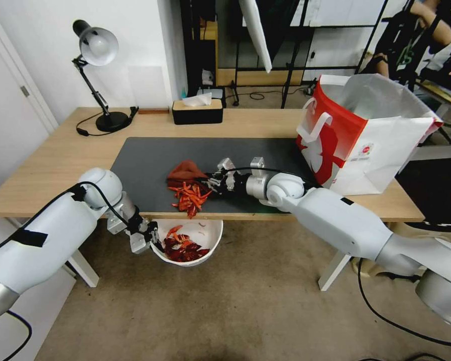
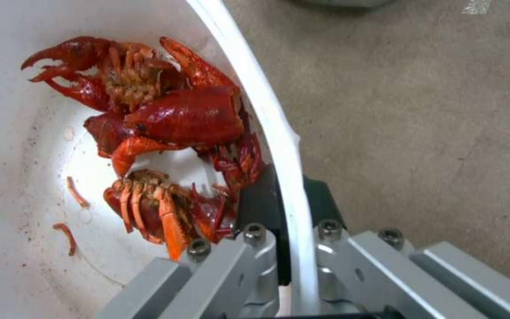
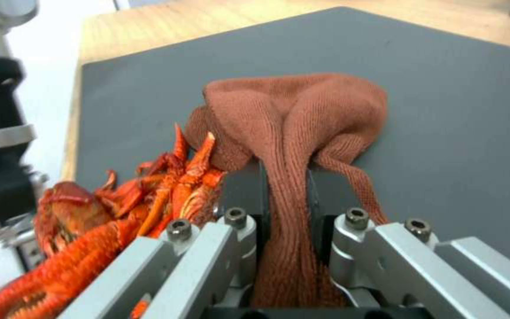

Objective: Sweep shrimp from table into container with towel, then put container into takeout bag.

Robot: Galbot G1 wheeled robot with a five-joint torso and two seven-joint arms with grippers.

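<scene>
Towel pushing shrimp at the table's near edge
Right gripper [image 3: 284, 195] pinches the towel [image 3: 293, 115] beside the shrimp [image 1: 189, 194]; left gripper [image 2: 287, 208] clamps the bowl [image 1: 205, 234] rim below the table [image 1: 55, 160]. The bag's [image 1: 381, 150] logo is unreadable.

Colours on and under my table

My rust-brown towel [image 3: 293, 115] lies on the plain dark grey mat [image 1: 150, 160] of the light wood table [image 1: 55, 155], beside glossy red-orange shrimp [image 1: 189, 195]; my white container [image 1: 208, 235] holds darker red shrimp; the takeout bag [image 1: 366, 135] is red and white.

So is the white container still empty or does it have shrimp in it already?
Partly filled: several shrimp lie inside the container, with white bottom showing. More shrimp remain on the table.
</scene>
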